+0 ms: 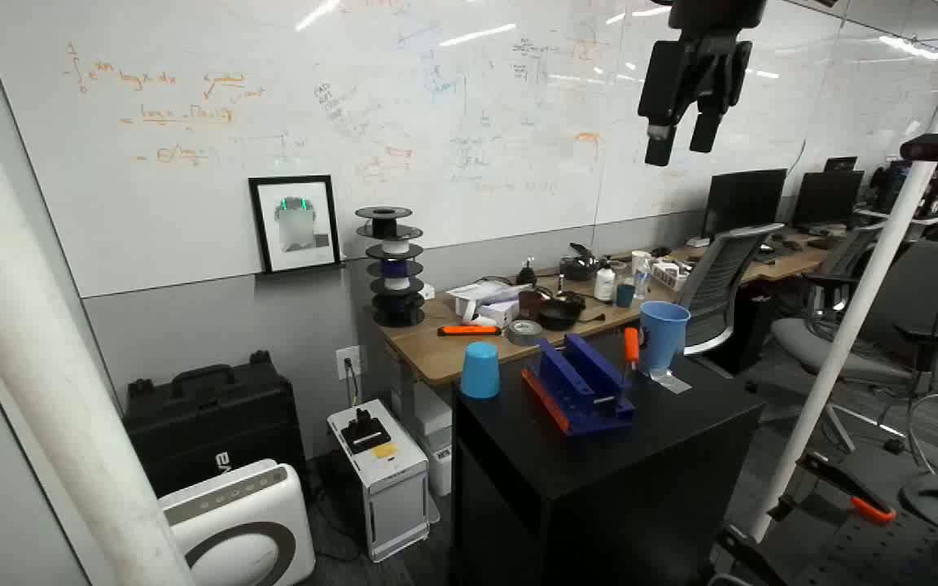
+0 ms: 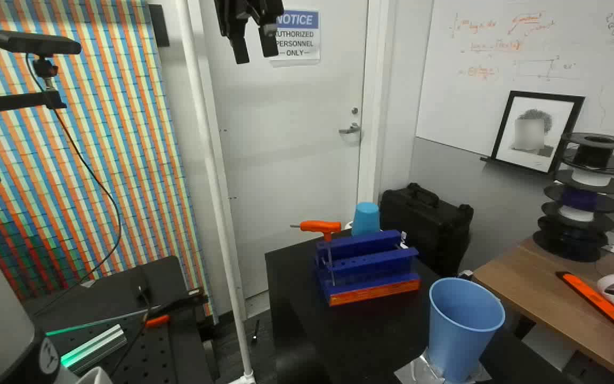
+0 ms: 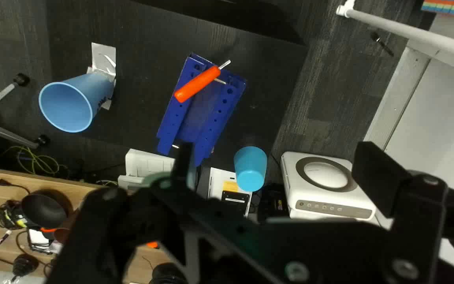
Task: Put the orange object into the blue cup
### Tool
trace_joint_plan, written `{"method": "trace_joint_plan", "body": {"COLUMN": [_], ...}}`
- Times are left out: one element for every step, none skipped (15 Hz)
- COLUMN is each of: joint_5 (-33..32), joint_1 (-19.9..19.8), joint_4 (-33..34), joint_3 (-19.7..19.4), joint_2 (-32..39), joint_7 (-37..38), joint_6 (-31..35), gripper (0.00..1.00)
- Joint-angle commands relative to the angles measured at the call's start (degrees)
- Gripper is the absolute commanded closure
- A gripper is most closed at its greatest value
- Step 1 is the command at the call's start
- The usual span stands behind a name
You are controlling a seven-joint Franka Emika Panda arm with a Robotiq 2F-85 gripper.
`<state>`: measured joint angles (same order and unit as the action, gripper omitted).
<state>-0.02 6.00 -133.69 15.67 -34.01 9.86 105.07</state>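
In an exterior view, the gripper (image 1: pixel 682 142) hangs high in front of the whiteboard (image 1: pixel 453 122), its two fingers pointing down and parted. Well below it, on a black cabinet (image 1: pixel 599 456), an orange T-handle hex key (image 1: pixel 631 346) stands upright at one end of a two-railed blue holder (image 1: pixel 567 382), shaft down and handle on top. To one side of the holder stands a tall blue cup (image 1: pixel 664 338), mouth up; on the opposite side, a smaller turquoise cup (image 1: pixel 480 370) stands upside down near the cabinet's edge. A wooden desk (image 1: pixel 428 354) behind bears a roll of grey tape (image 1: pixel 523 330) and a stack of filament spools (image 1: pixel 393 264). In an exterior view, the gripper shows at the top before a white door (image 2: pixel 291 144), partly covering a notice sign (image 2: pixel 297 37), with a plain gap between its fingers. The hex key's handle lies crosswise above the holder, a short metal stub jutting from it. An orange strip (image 2: pixel 376 291) edges the holder's base, and silver tape (image 2: pixel 413 369) lies at the foot of the tall blue cup. In the wrist view, the gripper comes in from the bottom, fingers spread wide. The holder sits between the two cups, apart from both; the orange handle slants across its far end. A white air purifier (image 3: pixel 327 173) stands beyond the cabinet.
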Motion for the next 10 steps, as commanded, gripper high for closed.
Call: {"method": "trace_joint_plan", "body": {"joint_5": [-0.58,-0.58,-0.58,-0.57,-0.57,-0.57,-1.55,-2.07,-2.68,-3.22], "joint_1": [1.13,1.12,1.12,1.11,1.11,1.11,0.02,-0.9,-1.56,-2.43], "joint_4": [0.39,0.75,0.94,0.99,0.99,0.99,0.2,-1.4,-2.7,-5.24], "joint_3": [-0.87,-0.87,-0.85,-0.84,-0.84,-0.85,-0.31,-0.27,-0.4,-0.62], "joint_2": [0.2,0.1,-0.07,-0.2,-0.23,-0.23,0.91,2.11,3.26,4.21], "joint_7": [0.53,0.53,0.53,0.53,0.53,0.53,2.43,4.08,5.57,7.74], "joint_6": [-0.07,-0.08,-0.08,-0.08,-0.09,-0.09,2.28,5.23,7.3,11.2], "gripper": [0.0,0.0,0.0,0.0,0.0,0.0,0.0,0.0,0.0,0.0]}}
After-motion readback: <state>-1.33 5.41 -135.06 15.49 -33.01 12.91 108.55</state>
